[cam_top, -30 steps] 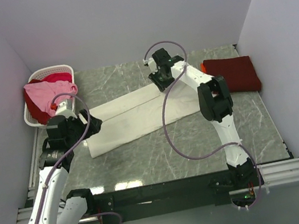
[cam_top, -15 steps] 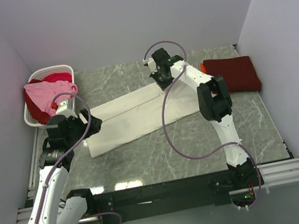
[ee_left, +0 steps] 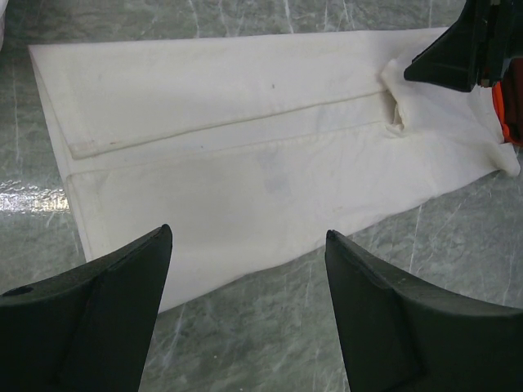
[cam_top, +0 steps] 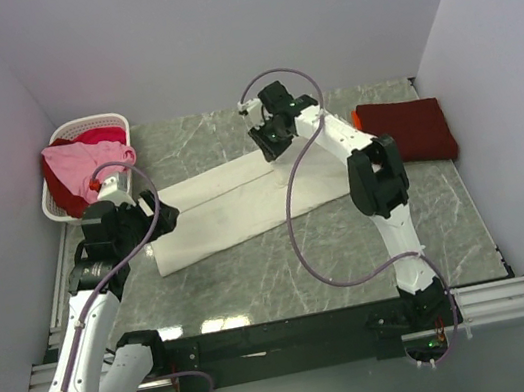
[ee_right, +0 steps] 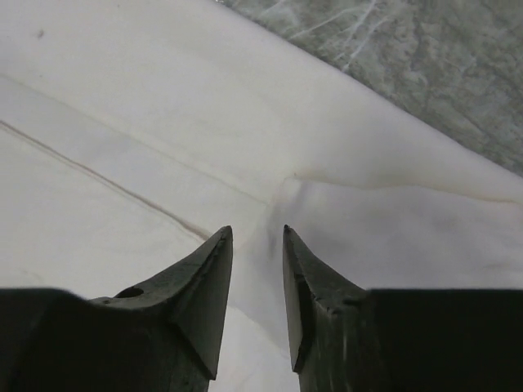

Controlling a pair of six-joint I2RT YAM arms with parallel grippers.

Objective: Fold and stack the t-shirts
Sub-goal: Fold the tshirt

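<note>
A large cream-white t-shirt (cam_top: 233, 206) lies folded into a long band across the marble table (cam_top: 258, 288). My left gripper (cam_top: 162, 218) hovers over its near-left edge, open wide with nothing between the fingers (ee_left: 248, 231). Over the band's far side near its middle, by the edge of a folded-over flap, hangs my right gripper (cam_top: 268, 144). Its jaws stand a narrow gap apart (ee_right: 257, 229) with no cloth pinched. A folded dark red t-shirt (cam_top: 410, 127) rests at the right. Pink (cam_top: 83, 158) and red (cam_top: 101, 135) t-shirts sit in the basket.
The white slatted basket (cam_top: 117, 120) stands at the far left corner against the wall. Lilac walls close in the table on three sides. An orange bit (ee_left: 500, 114) shows beside the cream shirt's right end.
My right gripper has shifted a little left and back over the cream shirt's far side. The shirt's flap there has shifted a little left too. The left arm and the other shirts have not moved.
</note>
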